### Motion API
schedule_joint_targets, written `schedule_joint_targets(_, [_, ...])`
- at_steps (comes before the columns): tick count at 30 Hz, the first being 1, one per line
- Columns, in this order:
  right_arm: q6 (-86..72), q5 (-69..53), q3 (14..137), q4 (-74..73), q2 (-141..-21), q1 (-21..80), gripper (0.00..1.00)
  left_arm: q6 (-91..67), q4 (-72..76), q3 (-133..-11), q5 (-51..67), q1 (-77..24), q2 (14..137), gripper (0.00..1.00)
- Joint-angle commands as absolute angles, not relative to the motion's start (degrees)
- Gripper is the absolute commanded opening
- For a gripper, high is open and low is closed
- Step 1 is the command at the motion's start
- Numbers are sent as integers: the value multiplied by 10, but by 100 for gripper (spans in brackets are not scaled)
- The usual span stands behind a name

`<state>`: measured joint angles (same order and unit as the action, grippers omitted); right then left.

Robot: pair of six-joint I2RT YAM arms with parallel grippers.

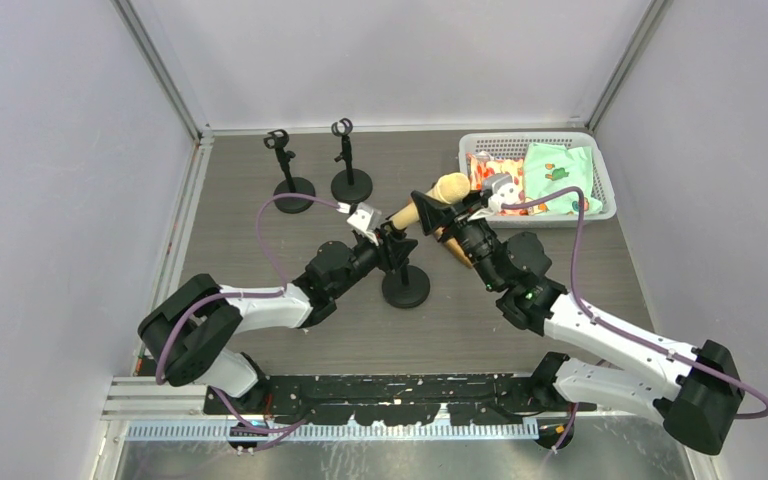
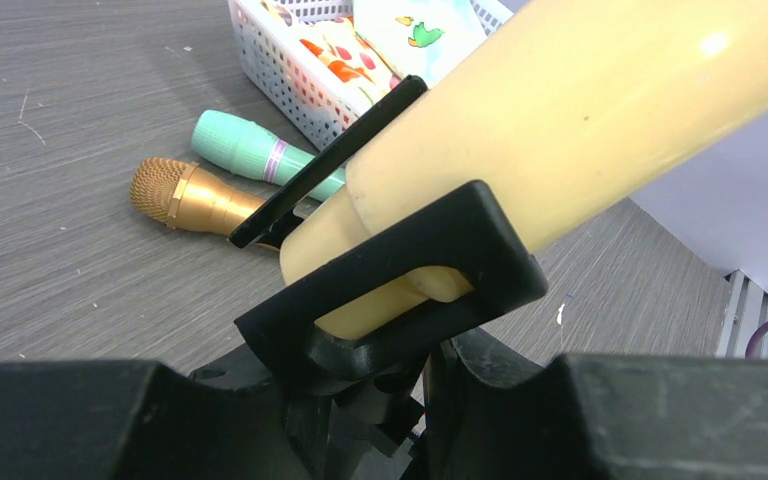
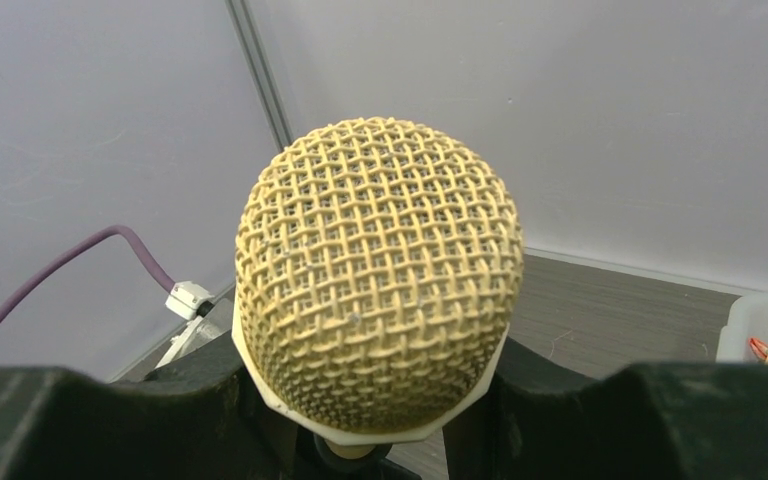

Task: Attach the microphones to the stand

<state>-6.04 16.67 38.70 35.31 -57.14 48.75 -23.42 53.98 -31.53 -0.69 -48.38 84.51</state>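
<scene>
- The right fingers [image 3: 80, 420] are closed about half-way on the cream-yellow microphone [image 3: 375, 290]. Its mesh head fills the centre of the right wrist view, between them.
- In the left wrist view, the microphone's body slants from upper right down into the stand clip [image 2: 410, 245] at frame centre.
- The left fingers [image 2: 60, 420], set narrow, grip the stand [image 1: 405, 287] just below that clip.
- The golden-brown microphone [image 2: 190, 195] and the mint-green microphone [image 2: 250, 150] lie side by side on the tabletop [image 2: 60, 100], upper left, beside a white basket [image 2: 270, 70].

a microphone [image 1: 440, 190] sits in the near stand [image 1: 405, 286]; two far stands [image 1: 293, 188] behind-left, basket [image 1: 535, 137] behind-right, two loose microphones [image 2: 185, 195] on the table [image 2: 60, 260] beside it.
</scene>
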Motion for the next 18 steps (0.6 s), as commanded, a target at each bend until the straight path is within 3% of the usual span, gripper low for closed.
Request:
schedule_joint_targets(1, [-36, 171, 362, 261, -614, 490, 1, -244, 516, -323, 48, -515, 857, 0])
schedule_joint_targets(18, [-50, 161, 318, 290, -658, 491, 1, -250, 517, -324, 43, -517, 860, 0])
